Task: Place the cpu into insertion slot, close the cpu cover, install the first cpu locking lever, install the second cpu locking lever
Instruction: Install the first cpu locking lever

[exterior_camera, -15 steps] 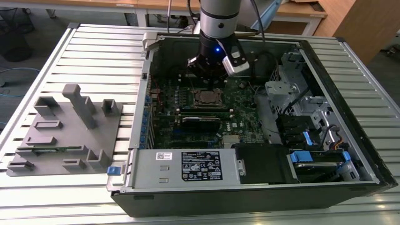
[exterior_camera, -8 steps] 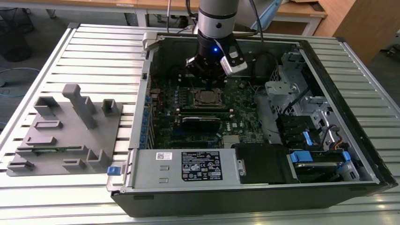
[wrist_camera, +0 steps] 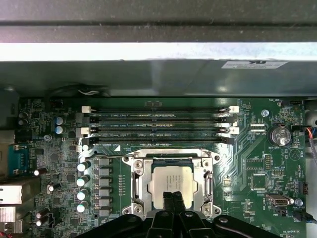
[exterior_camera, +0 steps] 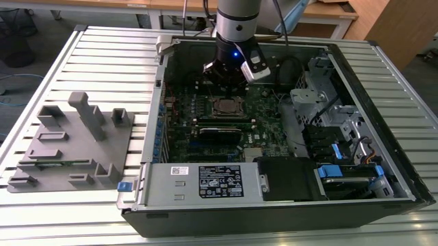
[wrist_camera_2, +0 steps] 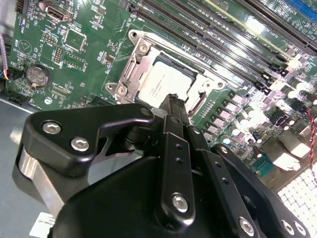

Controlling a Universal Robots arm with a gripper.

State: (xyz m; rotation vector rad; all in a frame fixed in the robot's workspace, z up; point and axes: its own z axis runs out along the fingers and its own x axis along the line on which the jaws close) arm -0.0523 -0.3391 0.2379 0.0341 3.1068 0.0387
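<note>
One cpu (wrist_camera: 171,181), about eight memory slots (wrist_camera: 158,133).

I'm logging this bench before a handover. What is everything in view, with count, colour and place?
slatted table: one, pale grey, under everything
computer case: one, black, open on the table
fixture block: one, grey, on the table beside the case
power supply: one, silver, inside the case
circuit board: one, green, inside the case
insertion slot: one, shiny-rimmed, in the board
cpu: one, silvery, in the insertion slot
cpu cover: one, silver, flat around the cpu
memory slots: about eight, black, beside the insertion slot
coin battery: one, silver, on the board
arm: one, grey and black, reaching into the case
claw: one, black, shut, over the cpu's edge
</note>
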